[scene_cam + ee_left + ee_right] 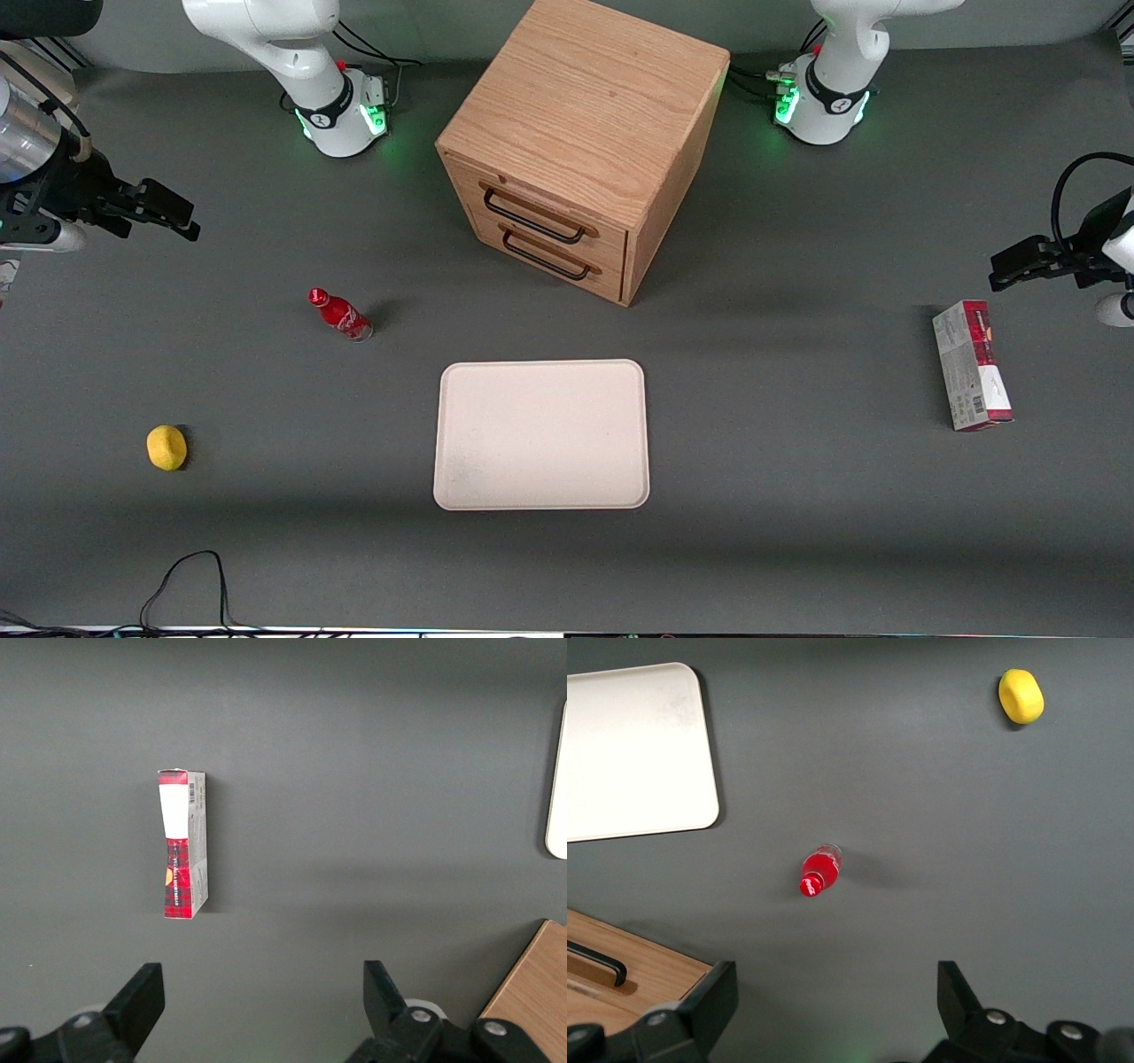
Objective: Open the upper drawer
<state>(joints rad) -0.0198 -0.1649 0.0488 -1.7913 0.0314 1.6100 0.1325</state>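
Upper drawer [532, 215]: topmost of two in the light oak cabinet [589, 106], which stands on the grey table [797, 496] midway between the two arm bases. Front flush with the cabinet face, shut. Long black bar handle [530, 219] runs across it.
Lower drawer [549, 257]: directly below, same wood front and black bar, also flush.
Gripper [168, 217]: high over the working arm's end of the table, well apart from the cabinet, touching nothing. In the right wrist view its two black fingers [709, 1005] stand wide apart with bare table between them; it holds nothing.
Bottle [339, 315]: small, red, red cap, upright on the table between gripper and cabinet. White script on its side, too small to read.
Lemon [166, 447]: yellow, alone, nearer the front camera than the bottle, toward the working arm's end.
Tray [541, 434]: cream, rounded corners, in front of the drawers, nearer the camera; a strip of bare table separates it from the cabinet.
Carton [971, 365]: red, white and grey, lying toward the parked arm's end. Barcode visible; the print cannot be read.
Open room: bare grey table between the gripper and the drawer fronts, apart from the bottle.
Edges: black cable [190, 576] loops at the table edge nearest the camera.
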